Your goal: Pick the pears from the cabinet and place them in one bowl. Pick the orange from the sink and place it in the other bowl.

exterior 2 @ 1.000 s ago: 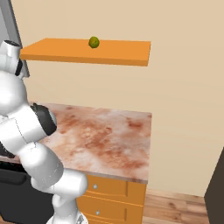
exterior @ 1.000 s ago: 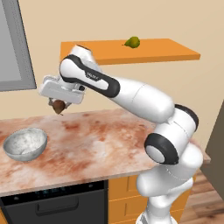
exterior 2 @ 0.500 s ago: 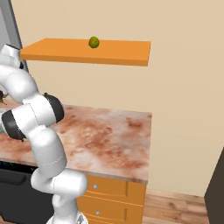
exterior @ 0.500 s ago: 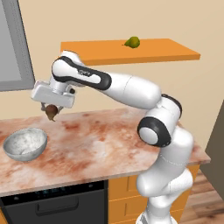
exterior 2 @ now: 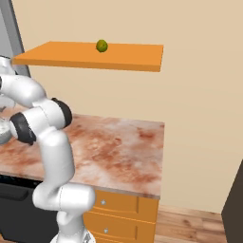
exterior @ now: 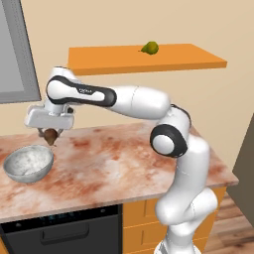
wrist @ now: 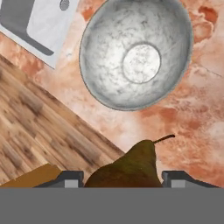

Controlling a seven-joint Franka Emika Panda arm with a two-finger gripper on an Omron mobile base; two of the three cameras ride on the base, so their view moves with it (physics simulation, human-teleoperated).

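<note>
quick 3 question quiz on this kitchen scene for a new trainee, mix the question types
1. True or false: the pincer is shut on the dark brown pear.
2. Where is the small yellow-green pear? A) in the sink B) on the flat orange wall shelf C) in the bowl
3. Fill in: the speckled grey-white marble-like bowl on the reddish stone counter holds ___ fruit.

Key:
1. True; the pear sits between the fingertips, above the counter beside the bowl.
2. B
3. no
</note>
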